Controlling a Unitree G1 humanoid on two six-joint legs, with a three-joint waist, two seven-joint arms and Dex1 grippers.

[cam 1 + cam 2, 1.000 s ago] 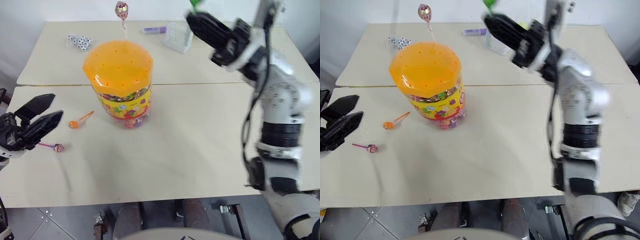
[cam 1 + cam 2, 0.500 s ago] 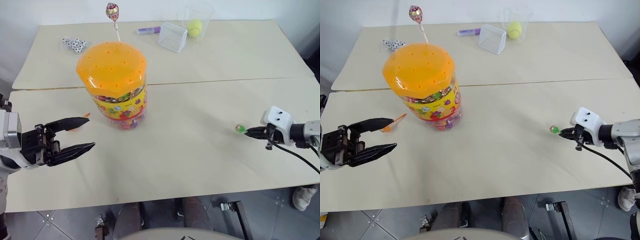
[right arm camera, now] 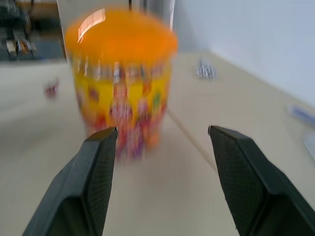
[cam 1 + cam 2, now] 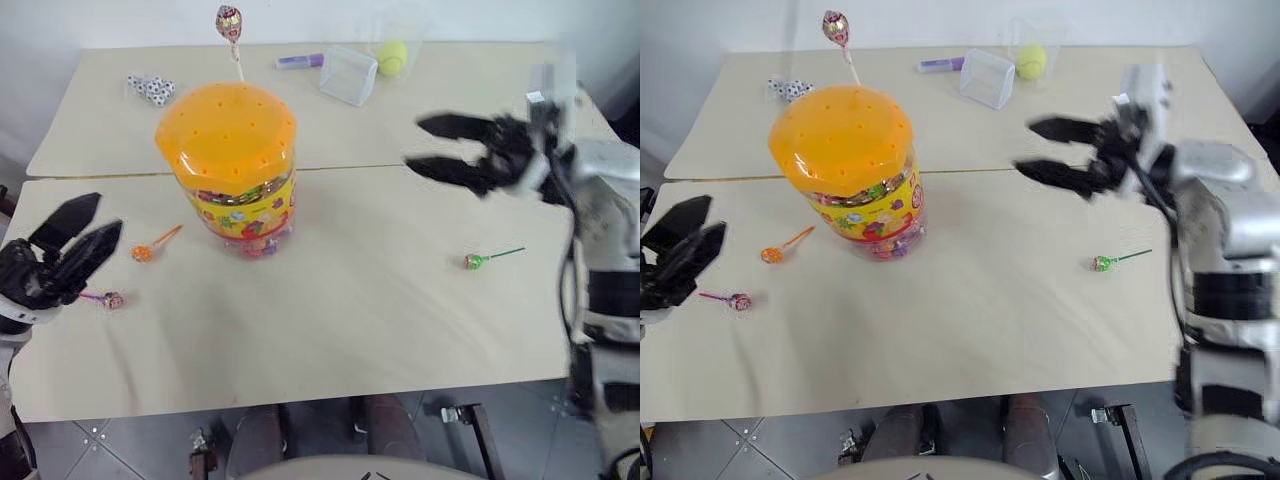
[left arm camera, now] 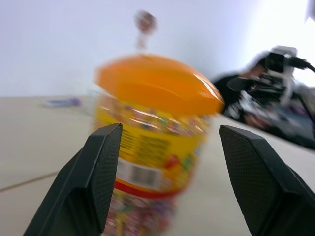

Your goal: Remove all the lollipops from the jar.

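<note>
Left eye view: the large clear plastic jar (image 4: 238, 170) with an orange dotted lid and yellow label band is standing upright on the near beige table (image 4: 330, 330). One reddish-wrapped lollipop (image 4: 229, 22) is sticking up from the lid's far edge. The orange lollipop (image 4: 146, 251) and the purple lollipop (image 4: 113, 299) are lying on the table left of the jar, the green lollipop (image 4: 474, 261) well to its right. The left gripper (image 4: 72, 240) is hovering near the purple one, fingers spread, empty. The right gripper (image 4: 428, 144) is pointing toward the jar, fingers apart, apparently holding nothing.
</note>
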